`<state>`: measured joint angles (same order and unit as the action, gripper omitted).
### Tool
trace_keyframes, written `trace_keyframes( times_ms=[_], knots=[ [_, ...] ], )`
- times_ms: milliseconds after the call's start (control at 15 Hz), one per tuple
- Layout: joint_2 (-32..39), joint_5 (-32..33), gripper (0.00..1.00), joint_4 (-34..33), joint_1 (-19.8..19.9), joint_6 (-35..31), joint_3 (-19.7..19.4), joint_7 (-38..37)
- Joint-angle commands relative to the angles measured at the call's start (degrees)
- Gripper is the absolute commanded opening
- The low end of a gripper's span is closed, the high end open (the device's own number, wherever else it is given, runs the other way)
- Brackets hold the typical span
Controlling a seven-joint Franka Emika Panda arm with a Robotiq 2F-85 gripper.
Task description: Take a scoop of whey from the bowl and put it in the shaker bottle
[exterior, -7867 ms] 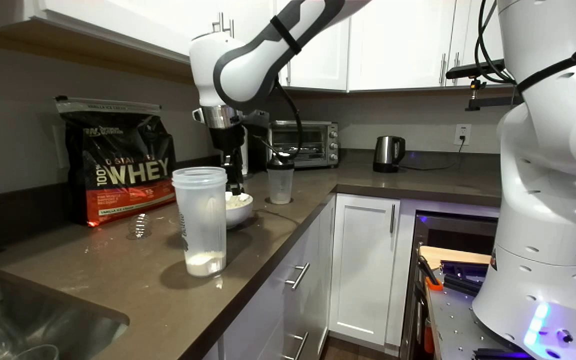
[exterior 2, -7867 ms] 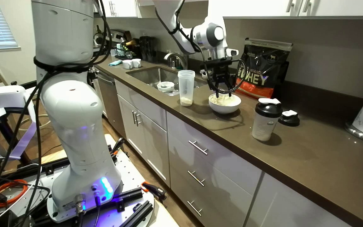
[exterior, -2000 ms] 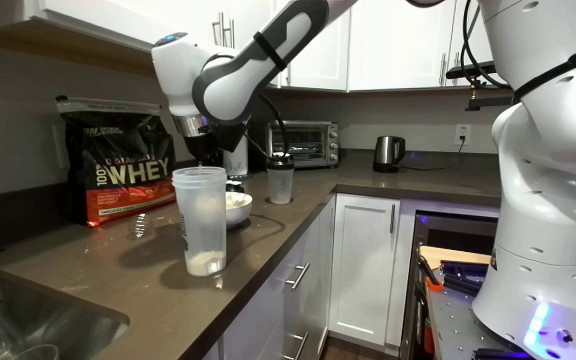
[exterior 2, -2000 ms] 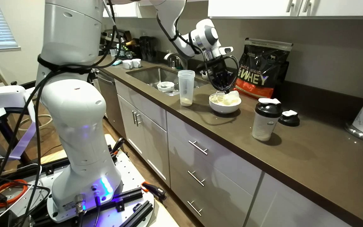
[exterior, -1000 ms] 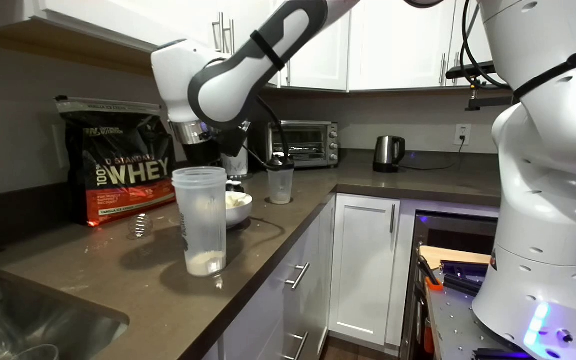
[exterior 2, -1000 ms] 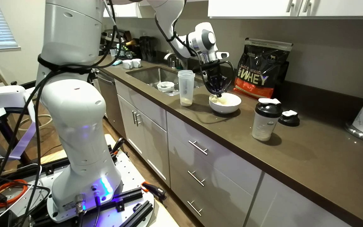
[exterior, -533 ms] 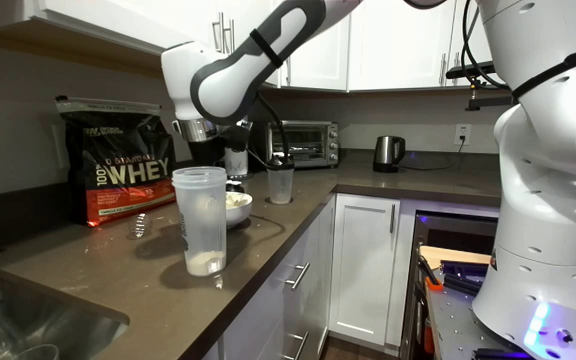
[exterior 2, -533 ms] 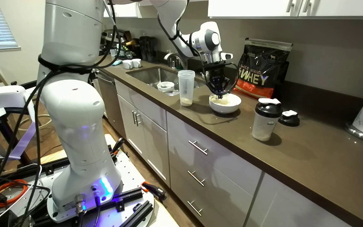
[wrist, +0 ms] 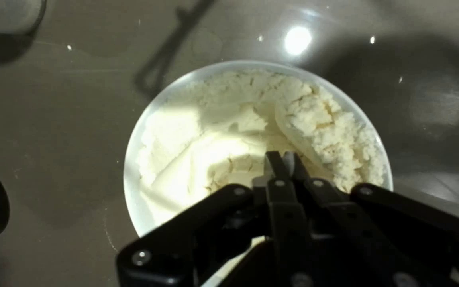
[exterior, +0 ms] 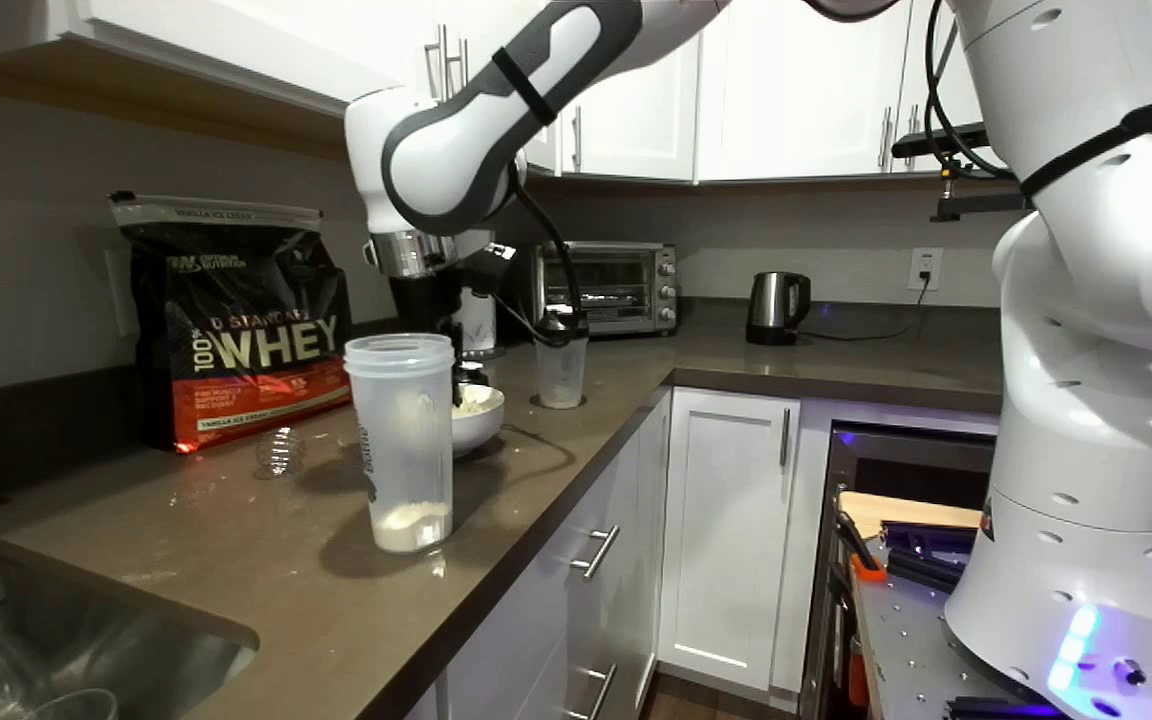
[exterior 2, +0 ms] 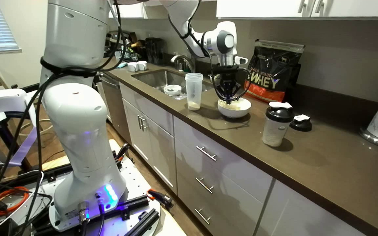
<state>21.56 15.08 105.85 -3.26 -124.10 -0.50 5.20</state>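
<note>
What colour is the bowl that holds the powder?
The bowl is white, best seen in an exterior view.

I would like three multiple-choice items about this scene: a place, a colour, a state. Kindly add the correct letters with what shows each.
1. Where is the wire ball?
A) in the sink
B) on the counter, in front of the black bag
C) on the floor

2. What colour is the bowl?
A) white
B) green
C) red

3. How is the shaker bottle?
A) lying on its side
B) full to the rim
C) upright, without lid

1. B: an exterior view shows it there, before the bag's red band.
2. A: its outer wall shows white in both exterior views.
3. C: it stands straight, its mouth uncovered, pale powder lying at the bottom.
</note>
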Motion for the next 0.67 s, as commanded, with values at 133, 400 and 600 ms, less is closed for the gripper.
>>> trace_keyframes(
  times_ms=[133, 400, 600],
  knots=[
    [1.1, -5.62, 0.01, -0.96, 2.06, 2.37, 1.05, 2.3],
    [0.74, -8.45, 0.01, -0.06, 2.37, 1.59, 1.4, 1.89],
    [0.3, -9.42, 0.01, 0.94, 2.28, 0.91, 1.67, 1.71]
  ],
)
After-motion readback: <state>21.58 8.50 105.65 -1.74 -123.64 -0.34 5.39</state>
